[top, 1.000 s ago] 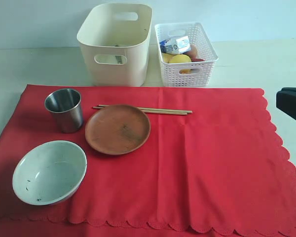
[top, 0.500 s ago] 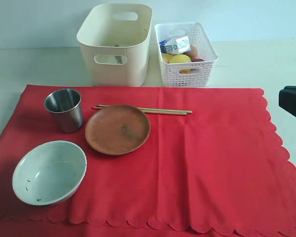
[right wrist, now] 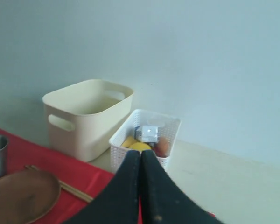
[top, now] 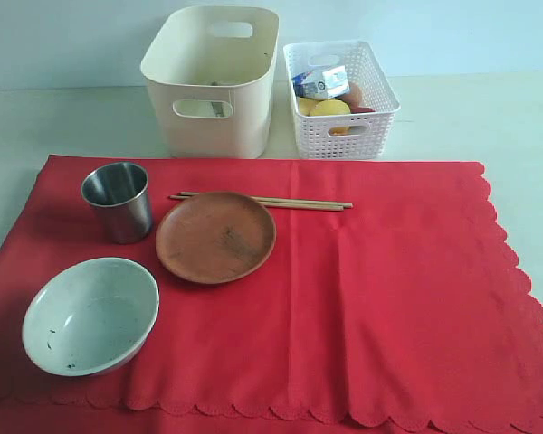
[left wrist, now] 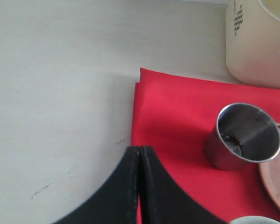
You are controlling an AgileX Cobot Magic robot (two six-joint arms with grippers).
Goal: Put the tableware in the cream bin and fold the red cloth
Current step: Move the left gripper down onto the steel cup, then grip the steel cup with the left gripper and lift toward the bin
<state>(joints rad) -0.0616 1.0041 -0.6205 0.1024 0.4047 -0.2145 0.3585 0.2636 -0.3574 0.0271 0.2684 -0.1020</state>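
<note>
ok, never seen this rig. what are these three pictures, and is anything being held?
It is a robot with two arms, each ending in a gripper. The wide picture comes from a camera off the arms; neither arm shows in it. The other two come from wrist cameras, so the black wedge in each is that arm's gripper: left gripper, right gripper. Both are shut, holding nothing. On the table lies a red cloth carrying a steel cup, brown plate, pale bowl and chopsticks. Beyond it stand a cream bin and a white basket.
</note>
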